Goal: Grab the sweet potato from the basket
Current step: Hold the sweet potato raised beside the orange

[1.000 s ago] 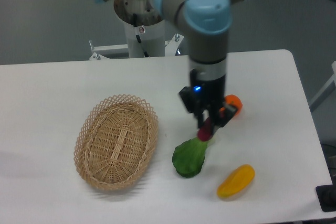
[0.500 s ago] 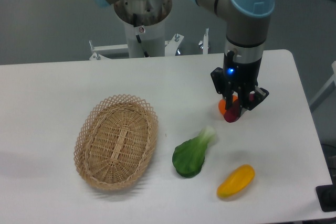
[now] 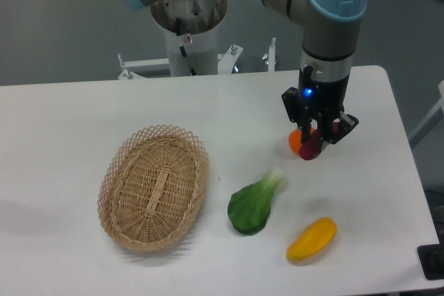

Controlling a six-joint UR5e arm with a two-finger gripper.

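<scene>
My gripper (image 3: 316,142) hangs over the right part of the table, shut on the magenta sweet potato (image 3: 310,147), whose lower end shows between the fingers well above the tabletop. The tan wicker basket (image 3: 154,186) lies empty at the left, far from the gripper.
A round orange (image 3: 297,141) sits right behind the held tuber, partly covered by the gripper. A green leafy vegetable (image 3: 254,203) lies in the middle front. A yellow-orange oblong fruit (image 3: 312,239) lies at the front right. The robot base (image 3: 187,25) stands at the table's back edge.
The gripper carried the sweet potato from above the leafy vegetable to the right, beside the orange. Over the last half second it barely shifted.
</scene>
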